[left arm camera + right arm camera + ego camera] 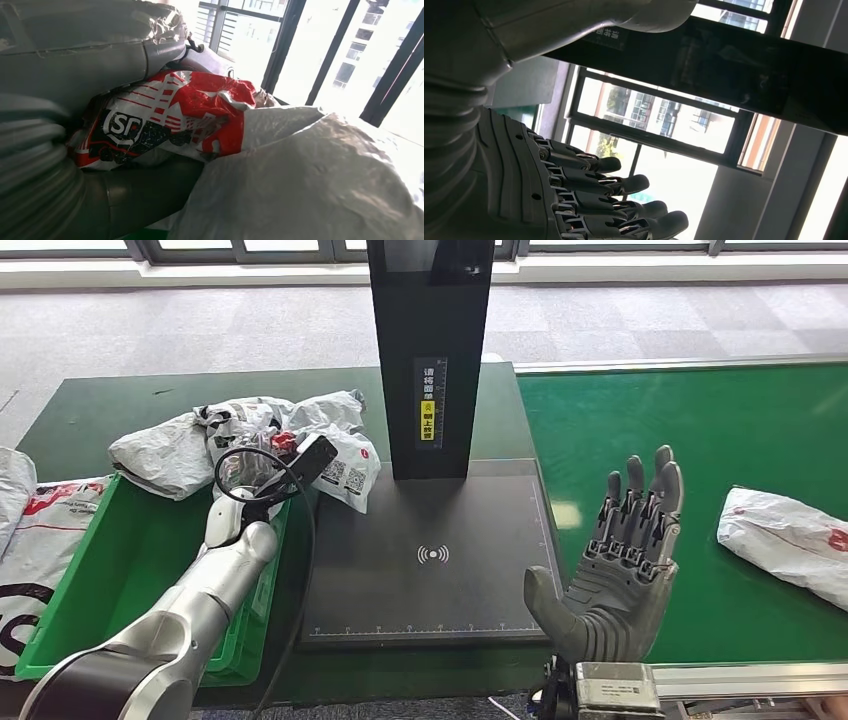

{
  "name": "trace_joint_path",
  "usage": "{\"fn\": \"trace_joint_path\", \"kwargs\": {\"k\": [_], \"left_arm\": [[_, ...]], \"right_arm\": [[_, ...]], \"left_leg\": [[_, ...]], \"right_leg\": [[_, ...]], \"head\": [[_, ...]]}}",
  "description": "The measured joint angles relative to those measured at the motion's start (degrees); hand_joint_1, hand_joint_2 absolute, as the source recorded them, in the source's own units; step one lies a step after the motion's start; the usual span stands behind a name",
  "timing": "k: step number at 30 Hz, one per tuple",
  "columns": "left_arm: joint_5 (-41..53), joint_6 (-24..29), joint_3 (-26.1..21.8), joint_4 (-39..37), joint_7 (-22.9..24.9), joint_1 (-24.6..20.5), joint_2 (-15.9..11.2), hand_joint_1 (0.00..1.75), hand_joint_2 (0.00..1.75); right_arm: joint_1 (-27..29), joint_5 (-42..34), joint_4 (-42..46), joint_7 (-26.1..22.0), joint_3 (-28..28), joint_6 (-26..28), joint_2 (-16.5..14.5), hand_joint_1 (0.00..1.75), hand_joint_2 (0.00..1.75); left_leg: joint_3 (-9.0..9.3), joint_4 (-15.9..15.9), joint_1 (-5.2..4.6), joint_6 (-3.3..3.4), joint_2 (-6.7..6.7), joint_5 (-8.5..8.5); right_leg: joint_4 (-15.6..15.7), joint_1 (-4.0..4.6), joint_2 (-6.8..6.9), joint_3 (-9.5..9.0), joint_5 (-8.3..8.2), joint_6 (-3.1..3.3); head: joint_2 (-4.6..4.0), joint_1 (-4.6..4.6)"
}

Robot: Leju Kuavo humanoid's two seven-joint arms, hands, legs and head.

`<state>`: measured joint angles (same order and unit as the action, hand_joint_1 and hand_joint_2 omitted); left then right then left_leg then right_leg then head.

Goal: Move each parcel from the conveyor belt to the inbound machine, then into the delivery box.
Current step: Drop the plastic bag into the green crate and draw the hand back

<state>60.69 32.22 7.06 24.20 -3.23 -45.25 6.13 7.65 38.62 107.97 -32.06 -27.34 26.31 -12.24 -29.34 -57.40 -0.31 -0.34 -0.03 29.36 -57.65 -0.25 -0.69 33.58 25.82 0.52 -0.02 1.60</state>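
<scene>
Gripping a crumpled parcel (290, 440) at the far right corner of the green delivery box (130, 540), the left hand (262, 465) must still bring it over the box, while the right hand (620, 570) hangs spread and unladen.

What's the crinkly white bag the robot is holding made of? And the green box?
The bag in the left robot hand looks like thin, glossy plastic film: it wrinkles and shines. The green box seems to be hard molded plastic, with smooth, stiff walls.
</scene>
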Motion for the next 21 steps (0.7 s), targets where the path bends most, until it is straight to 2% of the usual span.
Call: {"fn": "trace_joint_path", "kwargs": {"k": [21], "left_arm": [[0.0, 0.0, 0.0, -2.8, 0.0, -1.2, 0.0, 1.75, 1.75]], "right_arm": [[0.0, 0.0, 0.0, 0.0, 0.0, -0.1, -0.3, 0.00, 1.75]], "left_leg": [[0.00, 0.0, 0.00, -0.01, 0.00, -0.01]], "right_leg": [[0.0, 0.00, 0.00, -0.01, 0.00, 0.00]], "head": [[0.00, 0.00]]}}
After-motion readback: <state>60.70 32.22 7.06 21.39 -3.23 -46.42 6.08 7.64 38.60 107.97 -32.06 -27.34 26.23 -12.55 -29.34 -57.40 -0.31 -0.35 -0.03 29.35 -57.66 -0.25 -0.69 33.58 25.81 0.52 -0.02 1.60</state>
